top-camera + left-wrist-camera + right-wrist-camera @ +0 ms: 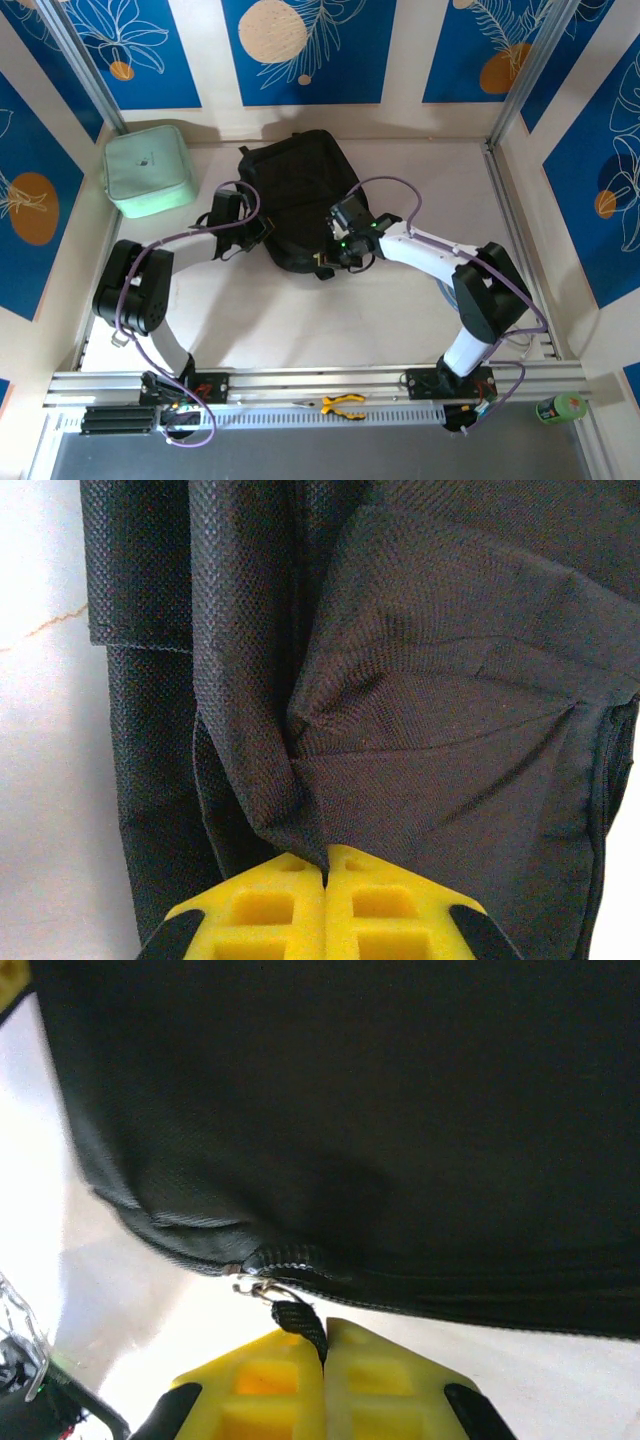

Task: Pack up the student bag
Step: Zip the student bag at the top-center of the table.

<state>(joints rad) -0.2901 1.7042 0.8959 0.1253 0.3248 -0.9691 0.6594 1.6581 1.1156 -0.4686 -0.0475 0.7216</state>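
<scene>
So the left gripper [325,868] is pinched tight on a fold of the student bag [295,185], and the right gripper [323,1345] is closed on its zipper pull [298,1318].

The student bag [298,195] is plain black, and close up its cloth shows a fine woven grain. At 10 o'clock from it, the boxy case [148,170] is mint green. The wall panels [300,50] are deep blue with white line-drawn leaves and orange or peach discs, set in cream. The table [300,320] is off-white. The left gripper [326,870] and the right gripper [325,1345] are bright yellow; the zip pull [300,1320] is black. At 6 o'clock from the bag, the pliers [343,404] have yellow handles.
</scene>
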